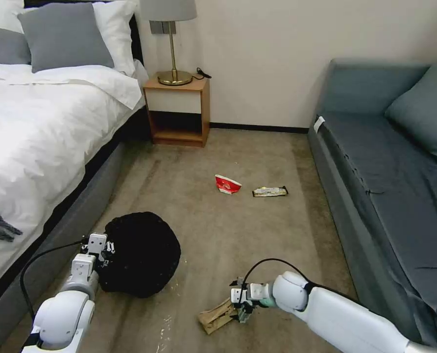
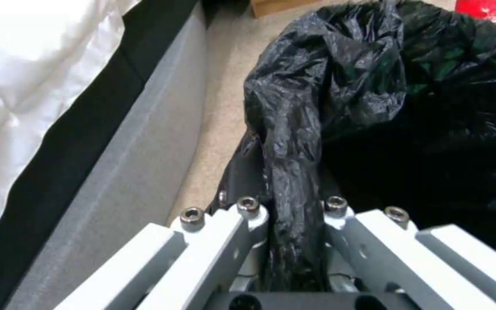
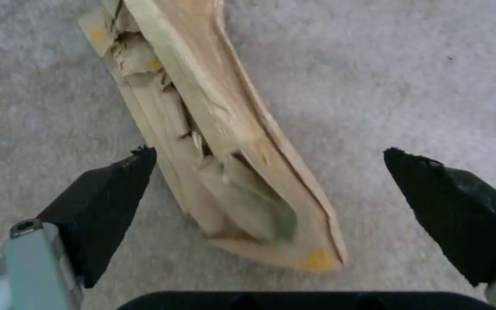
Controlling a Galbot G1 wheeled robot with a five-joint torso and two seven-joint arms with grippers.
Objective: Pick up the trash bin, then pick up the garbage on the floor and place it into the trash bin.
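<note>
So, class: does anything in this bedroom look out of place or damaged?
Yes, litter lies on the carpet: a crushed red-and-white cup, a snack wrapper, and a crumpled brown paper bag between the open right gripper's fingers. The left gripper pinches the trash bin's bag.

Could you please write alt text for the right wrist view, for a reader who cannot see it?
The open right gripper straddles a crumpled brown paper bag lying on beige carpet, its black pads apart on either side of the bag.
</note>
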